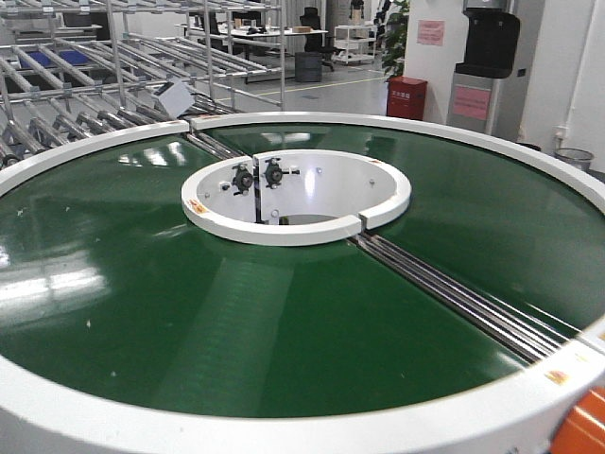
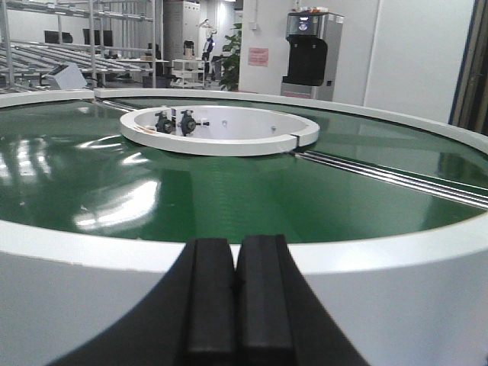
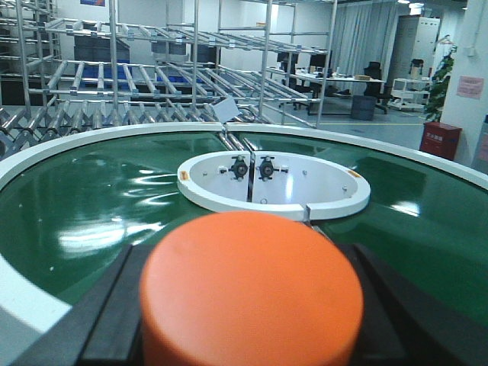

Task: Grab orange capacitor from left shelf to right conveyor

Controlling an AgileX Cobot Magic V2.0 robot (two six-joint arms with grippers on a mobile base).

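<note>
The orange capacitor [image 3: 252,293] fills the lower middle of the right wrist view, held between the black fingers [image 3: 107,316] of my right gripper [image 3: 252,320], which is shut on it above the near part of the green conveyor [image 3: 91,206]. In the front view only its orange edge [image 1: 584,427] shows at the bottom right corner, over the conveyor's white outer rim [image 1: 397,426]. My left gripper [image 2: 235,293] is shut and empty, low in front of the conveyor's white outer wall [image 2: 76,282]. The shelf with blue bins [image 3: 164,75] stands behind the conveyor.
The conveyor's white-walled central opening [image 1: 295,196] sits mid-ring, with metal roller seams [image 1: 454,288] running outward. Silver pipe-roller racks [image 1: 85,104] stand behind at the left. A red cabinet [image 1: 406,96], a drinks machine [image 1: 484,66] and desks stand at the back.
</note>
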